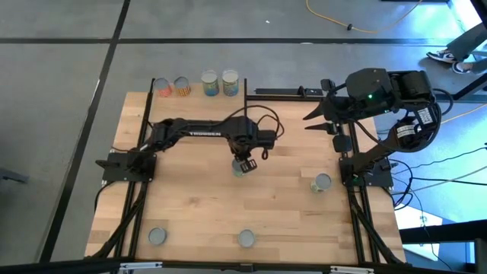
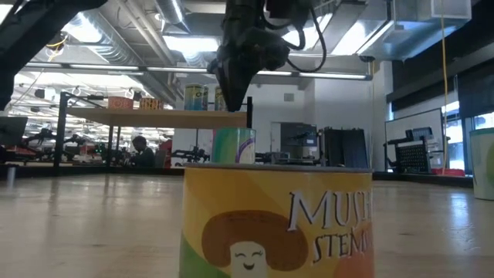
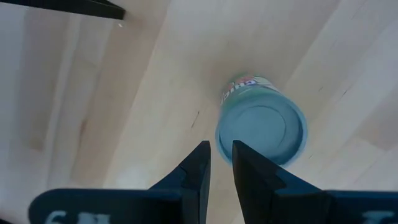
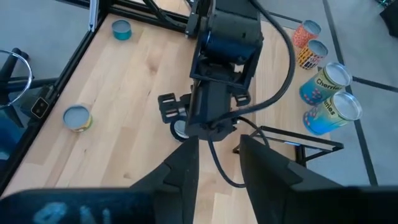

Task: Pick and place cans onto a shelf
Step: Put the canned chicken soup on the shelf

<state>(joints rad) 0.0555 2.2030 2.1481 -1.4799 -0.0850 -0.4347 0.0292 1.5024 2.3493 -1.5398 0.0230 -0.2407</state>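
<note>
Left claw (image 1: 243, 167) points down mid-table — fingers narrowly parted.

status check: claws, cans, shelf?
Left claw open above green can, empty. Right claw open, parked at table edge. Four cans on shelf.

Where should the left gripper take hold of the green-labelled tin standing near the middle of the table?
On the round side wall of the green-labelled tin, coming from straight above: it stands upright with its flat top showing. The left gripper hangs above it, off to one side.
</note>
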